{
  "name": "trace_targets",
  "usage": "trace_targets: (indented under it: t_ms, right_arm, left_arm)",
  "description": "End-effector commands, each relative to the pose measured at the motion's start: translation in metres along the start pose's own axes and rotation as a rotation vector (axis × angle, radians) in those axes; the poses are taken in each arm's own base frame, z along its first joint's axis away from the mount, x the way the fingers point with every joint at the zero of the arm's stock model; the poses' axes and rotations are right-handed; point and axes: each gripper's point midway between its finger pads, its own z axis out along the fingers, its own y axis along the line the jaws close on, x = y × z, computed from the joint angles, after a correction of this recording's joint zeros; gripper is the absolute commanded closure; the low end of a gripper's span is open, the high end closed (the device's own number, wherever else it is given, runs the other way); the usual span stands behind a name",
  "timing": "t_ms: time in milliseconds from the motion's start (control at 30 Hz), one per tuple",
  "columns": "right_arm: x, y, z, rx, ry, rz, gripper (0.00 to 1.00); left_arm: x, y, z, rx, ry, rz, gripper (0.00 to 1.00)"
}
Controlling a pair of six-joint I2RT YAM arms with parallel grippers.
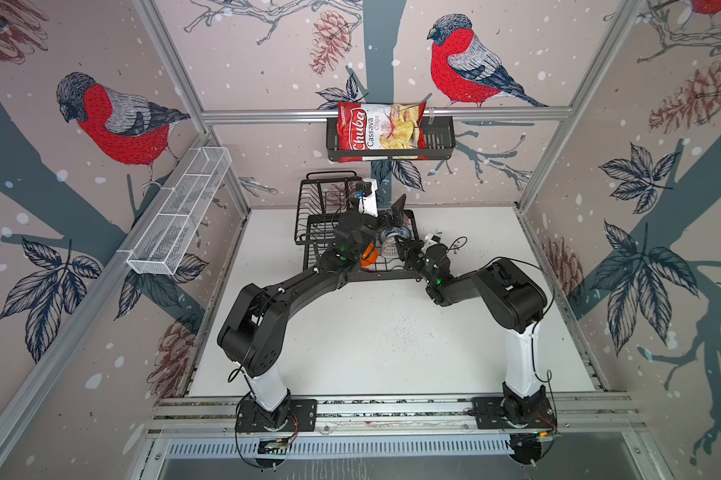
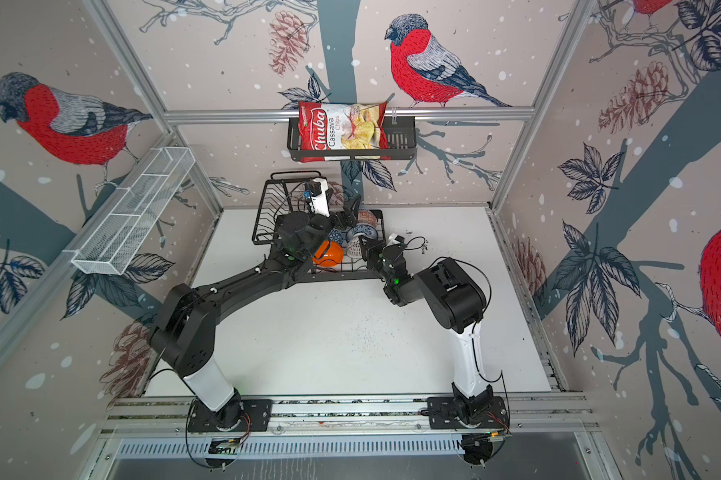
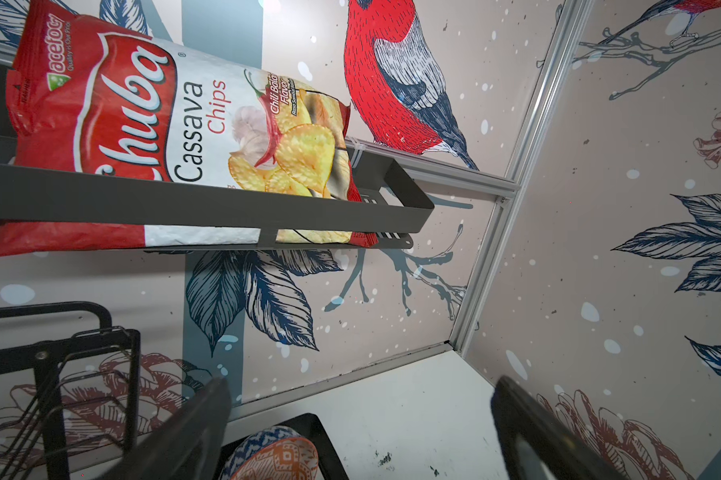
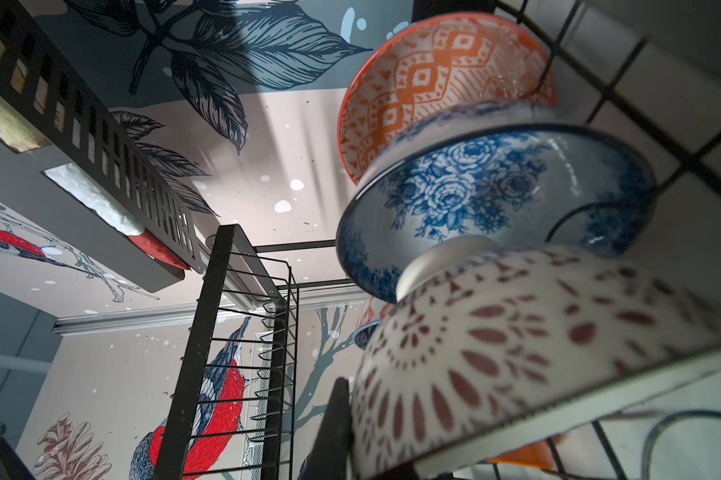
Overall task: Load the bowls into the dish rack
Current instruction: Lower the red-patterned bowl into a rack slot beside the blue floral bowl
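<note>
The black wire dish rack [image 1: 375, 276] stands at the back of the table. Its lower tray holds a plain orange bowl [image 1: 369, 254], a white lattice bowl [image 1: 390, 248], a blue-white floral bowl [image 2: 360, 230], a salmon-orange patterned bowl [image 2: 367, 216] and a dark blue bowl [image 2: 337, 236]. My right gripper [image 1: 401, 249] is shut on the wall of the white lattice bowl [image 4: 516, 345]; one finger [image 4: 335, 424] presses its outside. My left gripper [image 1: 394, 214] hangs open above the rack, over the salmon-orange bowl [image 3: 275, 457], holding nothing.
A black basket [image 1: 437, 141] with a chips bag hangs on the back wall above the rack. A long white mesh shelf [image 1: 180, 216] runs along the left wall. The rack's raised upper tier [image 4: 234, 353] rises left of the bowls.
</note>
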Motion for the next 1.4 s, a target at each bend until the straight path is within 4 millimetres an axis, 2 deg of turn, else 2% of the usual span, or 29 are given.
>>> trace_targets:
  t_ms: [0,200,467,700,900,1367]
  right_arm:
    - [0.004,-0.001,0.002,0.001,0.005,-0.017,1.0]
    - [0.006,-0.014,-0.002,0.045,0.008,-0.012,1.0]
    - [0.007,-0.011,0.0,0.01,0.022,-0.047,1.0]
    - [0.013,-0.024,-0.003,0.054,0.047,-0.017,1.0]
    - [0.014,-0.019,-0.011,0.048,0.049,-0.017,1.0]
    - [0.023,-0.014,-0.012,0.05,0.067,-0.01,1.0]
  left_arm:
    - [-0.007,-0.004,0.001,0.019,-0.018,-0.005,0.02]
    - [-0.005,-0.004,0.003,0.024,-0.014,-0.01,0.02]
    - [-0.007,-0.005,0.001,0.027,-0.017,-0.016,0.02]
    - [-0.006,-0.004,0.003,0.028,-0.014,-0.019,0.02]
    - [-0.005,-0.005,0.003,0.033,-0.011,-0.026,0.02]
    - [-0.005,-0.004,0.003,0.029,-0.012,-0.028,0.02]
